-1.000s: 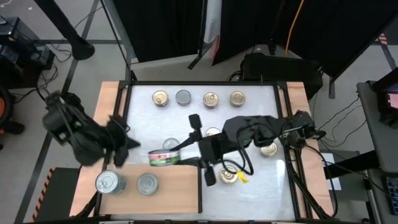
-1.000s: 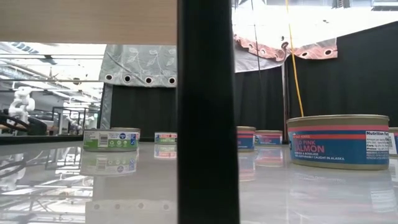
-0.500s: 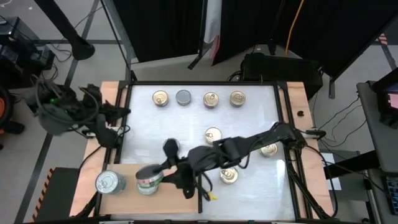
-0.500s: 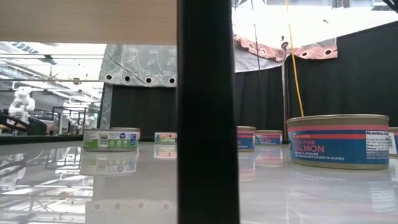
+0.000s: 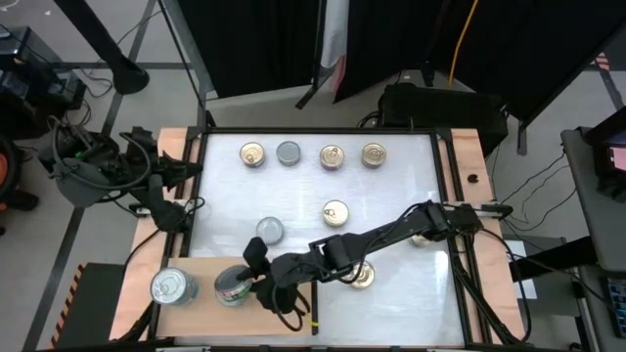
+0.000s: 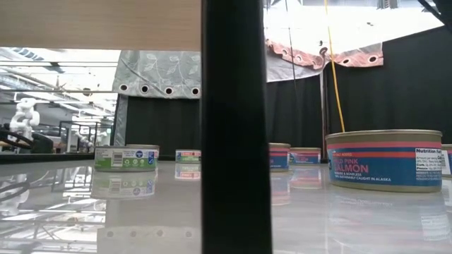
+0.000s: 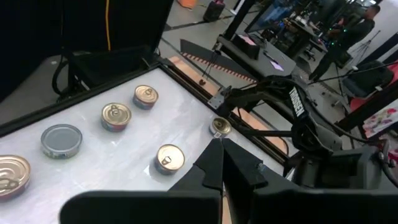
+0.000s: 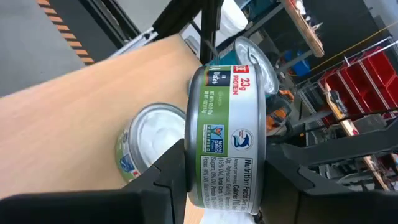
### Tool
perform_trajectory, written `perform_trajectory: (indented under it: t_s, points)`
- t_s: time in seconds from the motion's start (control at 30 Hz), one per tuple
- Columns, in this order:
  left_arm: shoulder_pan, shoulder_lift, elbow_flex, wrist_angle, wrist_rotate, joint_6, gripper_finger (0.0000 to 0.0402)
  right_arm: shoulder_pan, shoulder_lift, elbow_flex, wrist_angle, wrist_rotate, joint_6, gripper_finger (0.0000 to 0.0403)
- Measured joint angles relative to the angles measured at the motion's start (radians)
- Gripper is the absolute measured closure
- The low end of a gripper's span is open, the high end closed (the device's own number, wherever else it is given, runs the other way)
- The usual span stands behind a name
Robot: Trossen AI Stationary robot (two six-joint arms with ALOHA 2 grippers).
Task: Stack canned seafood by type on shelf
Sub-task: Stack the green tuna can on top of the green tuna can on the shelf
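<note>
The right gripper (image 5: 256, 284) reaches low across the table to the lower left of the high view, clamped on a green-label tin (image 8: 227, 140) which it holds over the shelf (image 5: 196, 269). In the right wrist view the tin sits squarely between the two dark fingers (image 8: 165, 177), its label sideways, and a second tin with a plain silver lid (image 8: 149, 140) lies on the board just beside it, apparently the one it is meant to go on. I judge this to be the placing step: one tin carried to the shelf, about to be set on its match.

The next move, as I read it, calls for lining the held tin up over that silver lid, lowering it flat, and only then letting go; a tilt or an offset could leave it sliding off.

Another silver tin (image 5: 168, 286) sits on the shelf further left. Back on the white table (image 5: 411, 176) a row of four tins (image 5: 252, 154) lies along the top edge, with others loose in the middle (image 5: 335, 211).

The left gripper (image 7: 219, 149) waits, fingers pressed together and empty, at the upper left beside the table.
</note>
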Motion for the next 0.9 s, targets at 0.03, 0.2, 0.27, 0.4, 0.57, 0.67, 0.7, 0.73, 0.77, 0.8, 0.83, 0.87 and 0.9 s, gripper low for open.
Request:
perform_trajectory:
  t_s: [0.03, 0.2, 0.27, 0.4, 0.57, 0.67, 0.7, 0.73, 0.77, 0.8, 0.83, 0.87, 0.9]
  points:
    - [0.0, 0.0, 0.0, 0.0, 0.0, 0.0, 0.0397, -0.001, 0.008, 0.0, 0.012, 0.002, 0.0, 0.0268]
    - [0.0, 0.0, 0.0, 0.001, -0.001, 0.0, 0.0397, -0.004, 0.03, 0.001, 0.04, -0.018, 0.006, 0.0268]
    - [0.0, 0.0, 0.0, 0.001, -0.001, 0.0, 0.0397, -0.002, 0.035, 0.0, 0.028, -0.029, 0.006, 0.0268]
    - [0.0, 0.002, 0.0, 0.001, -0.001, 0.0, 0.0397, -0.001, 0.05, 0.0, 0.034, -0.033, 0.005, 0.0268]
    - [0.0, 0.002, 0.0, 0.002, -0.002, 0.0, 0.0397, -0.003, 0.049, 0.0, 0.038, -0.047, 0.006, 0.026]
    - [0.0, 0.002, 0.0, 0.002, -0.004, 0.0, 0.0397, -0.003, 0.049, 0.0, 0.036, -0.057, 0.01, 0.0248]
    - [0.0, 0.002, 0.0, 0.002, -0.006, 0.0, 0.0397, -0.004, 0.049, 0.0, 0.038, -0.059, 0.02, 0.0244]
    - [0.0, 0.002, 0.0, 0.002, -0.008, 0.0, 0.0397, -0.004, 0.049, 0.0, 0.045, -0.058, 0.035, 0.024]
    - [0.0, 0.002, 0.0, 0.002, -0.012, 0.0, 0.0397, -0.004, 0.048, 0.001, 0.048, -0.059, 0.048, 0.0236]
    - [0.0, 0.002, 0.0, 0.002, -0.017, 0.0, 0.0397, -0.004, 0.048, 0.001, 0.047, -0.059, 0.058, 0.0232]
    - [0.0, 0.002, 0.0, 0.002, -0.021, 0.0, 0.0397, -0.004, 0.048, 0.001, 0.047, -0.059, 0.06, 0.023]
    - [0.0, 0.002, 0.0, 0.002, -0.025, 0.0, 0.0397, -0.004, 0.048, 0.001, 0.044, -0.059, 0.061, 0.0227]
    - [0.0, 0.002, 0.0, 0.002, -0.027, 0.0, 0.0397, -0.004, 0.048, 0.001, 0.043, -0.067, 0.062, 0.0225]
